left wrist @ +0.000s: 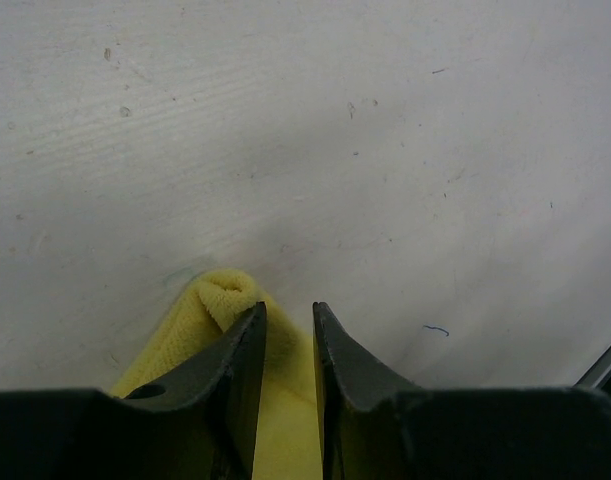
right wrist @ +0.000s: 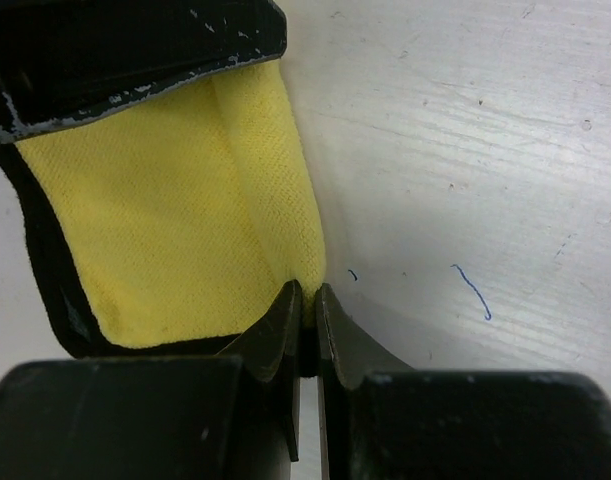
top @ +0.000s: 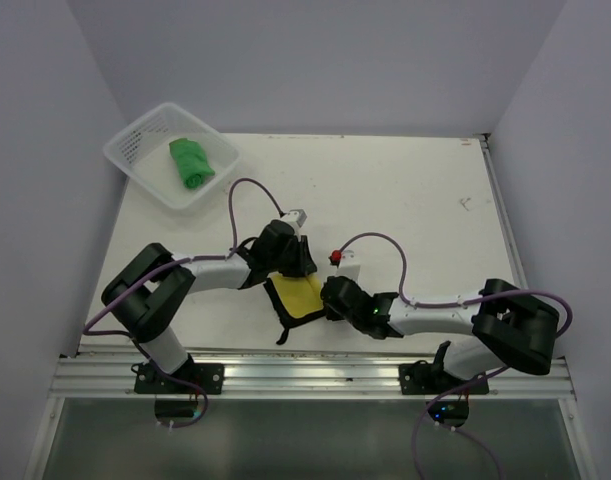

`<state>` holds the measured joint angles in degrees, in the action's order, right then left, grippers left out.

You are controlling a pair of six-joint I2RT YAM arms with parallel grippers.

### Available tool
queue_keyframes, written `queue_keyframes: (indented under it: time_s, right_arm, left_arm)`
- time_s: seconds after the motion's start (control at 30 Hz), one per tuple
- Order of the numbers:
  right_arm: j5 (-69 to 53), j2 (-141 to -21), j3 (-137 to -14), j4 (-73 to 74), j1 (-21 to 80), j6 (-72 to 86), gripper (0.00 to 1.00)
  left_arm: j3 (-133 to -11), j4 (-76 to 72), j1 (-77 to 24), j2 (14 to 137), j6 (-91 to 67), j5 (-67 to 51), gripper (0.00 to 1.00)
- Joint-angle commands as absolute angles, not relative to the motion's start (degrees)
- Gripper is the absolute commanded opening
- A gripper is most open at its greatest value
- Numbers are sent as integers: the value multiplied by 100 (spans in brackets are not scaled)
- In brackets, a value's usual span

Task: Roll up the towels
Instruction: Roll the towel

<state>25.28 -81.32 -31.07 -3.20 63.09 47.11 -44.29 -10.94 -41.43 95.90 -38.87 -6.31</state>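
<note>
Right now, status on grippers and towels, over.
Right gripper shut on yellow towel, at its edge. Left gripper narrow over its fold, grip unclear. Green towel rolled, in basket, far left, out of the way.

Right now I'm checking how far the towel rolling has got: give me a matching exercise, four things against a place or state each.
1 green towel
2 yellow towel
3 right gripper
4 white mesh basket

A far-left corner of the table
B shut on a yellow edge
C rolled up, inside the basket
D near side of the table, black border showing

Pairs: 1-C, 2-D, 3-B, 4-A
</note>
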Motion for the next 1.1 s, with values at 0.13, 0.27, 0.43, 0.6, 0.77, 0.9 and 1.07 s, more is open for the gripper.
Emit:
queue_keyframes:
  time_s: [0.13,0.27,0.43,0.6,0.77,0.9,1.07]
  right_arm:
    - [3322,-8297,-3454,395,6697,4448,0]
    - [3699,-8525,-3734,685,7056,4333,0]
    - [4244,-8780,-4129,1063,7434,4219,0]
    - [4781,-9201,-4648,1747,7734,4131,0]
    - [5071,-9623,-5229,2301,7998,3946,0]
    - [5133,-10001,-5598,2645,8077,3955,0]
    - [5115,-10099,-5537,2515,8086,4008,0]
  left_arm:
    - [-4395,-1152,-4148,9545,-3771,-211,29]
    - [-4342,-1151,-4148,9562,-3806,-141,29]
    - [-4333,-1151,-4148,9528,-3832,-132,29]
    - [-4395,-1072,-4131,9492,-3797,-97,29]
    - [-4386,-1046,-4131,9440,-3797,-70,29]
    - [-4290,-1046,-4122,9291,-3823,-26,29]
    - [-4306,-950,-4026,8956,-3762,-26,30]
